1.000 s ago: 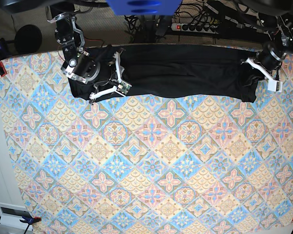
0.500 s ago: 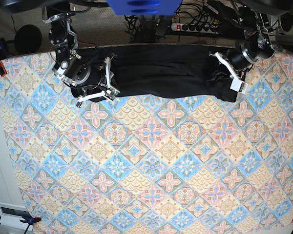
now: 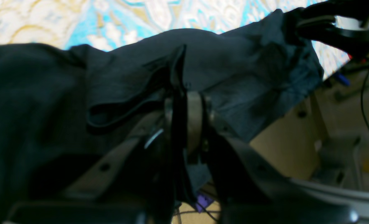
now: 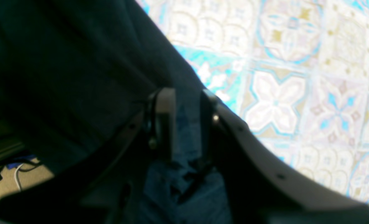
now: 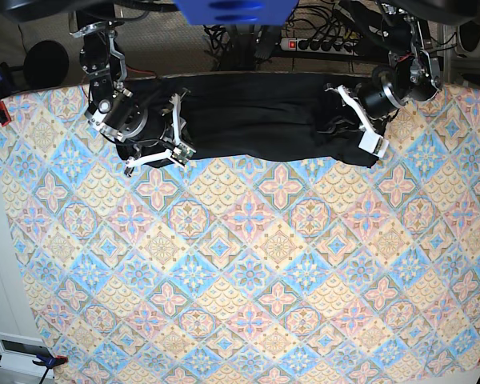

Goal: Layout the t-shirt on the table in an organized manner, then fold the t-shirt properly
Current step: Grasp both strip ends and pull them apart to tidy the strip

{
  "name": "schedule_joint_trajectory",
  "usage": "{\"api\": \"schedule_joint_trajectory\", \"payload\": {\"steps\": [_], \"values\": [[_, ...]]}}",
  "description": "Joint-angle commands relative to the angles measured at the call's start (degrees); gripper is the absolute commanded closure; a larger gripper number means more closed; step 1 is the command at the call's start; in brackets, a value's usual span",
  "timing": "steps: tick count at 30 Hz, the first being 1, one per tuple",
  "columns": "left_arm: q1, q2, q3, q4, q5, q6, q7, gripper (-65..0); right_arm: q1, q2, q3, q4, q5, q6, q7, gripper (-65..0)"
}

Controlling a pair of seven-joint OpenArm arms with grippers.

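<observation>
The left claw pinches the t-shirt (image 5: 256, 116), a crumpled black band along the table's (image 5: 248, 264) far edge.

The t-shirt (image 5: 256, 116) is thin, matt black cloth, soft and creased in loose folds. The table (image 5: 248, 272) wears a smooth printed cloth in pastel tiles. The left gripper (image 3: 184, 102) has matt black plastic arms and dull pale pads.

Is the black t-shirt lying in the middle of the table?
No, the t-shirt lies as a long band along the far edge of the table.
</observation>
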Motion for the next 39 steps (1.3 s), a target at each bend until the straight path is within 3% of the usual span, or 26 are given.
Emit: {"api": "schedule_joint_trajectory", "payload": {"steps": [1,6,11,14,17,21,25,28,33,39], "values": [[-0.22,-0.23,0.57,1.35,-1.54,-0.46,-1.5,-8.4,0.54,0.31,0.15,1.3,0.61,-0.12,1.06,-13.3],[-0.75,-0.23,1.1,2.49,-1.54,-0.73,-1.58,-21.6,0.54,0.31,0.15,1.3,0.61,-0.12,1.06,-13.3],[-1.27,-0.94,0.57,2.49,-3.12,-0.81,-1.58,-28.6,0.54,0.31,0.5,1.3,0.61,-0.12,1.06,-13.3],[-1.27,-3.49,0.39,2.4,-5.67,-0.81,-1.67,-28.8,0.54,0.31,0.5,1.3,0.61,-0.12,1.06,-13.3],[-1.1,-4.63,-4.97,2.23,-7.16,-0.81,-1.67,-28.8,0.54,0.31,0.24,1.3,0.61,-0.12,0.97,-13.3],[-1.19,-4.89,-13.76,0.56,-4.08,-0.64,-1.23,-28.8,0.54,0.31,0.41,1.3,0.61,-0.12,0.88,-13.3],[-1.01,-6.74,-14.9,-0.94,0.05,-0.55,-1.14,-28.8,0.45,0.31,0.85,1.3,0.61,-0.12,0.79,-13.3],[-1.01,-6.74,-14.9,-2.35,3.48,-0.55,-1.58,-28.8,-2.18,0.31,6.65,1.3,0.61,-0.12,0.71,-13.3],[-1.45,-6.74,-15.08,-6.04,2.95,-0.64,-1.58,-28.8,-3.94,0.31,17.73,1.04,0.7,-0.12,0.0,-13.8],[-1.71,-6.48,-15.08,-6.65,2.86,-0.73,-1.67,-28.8,-3.68,0.31,25.47,0.51,2.81,-0.12,-3.6,-24.7]]}}
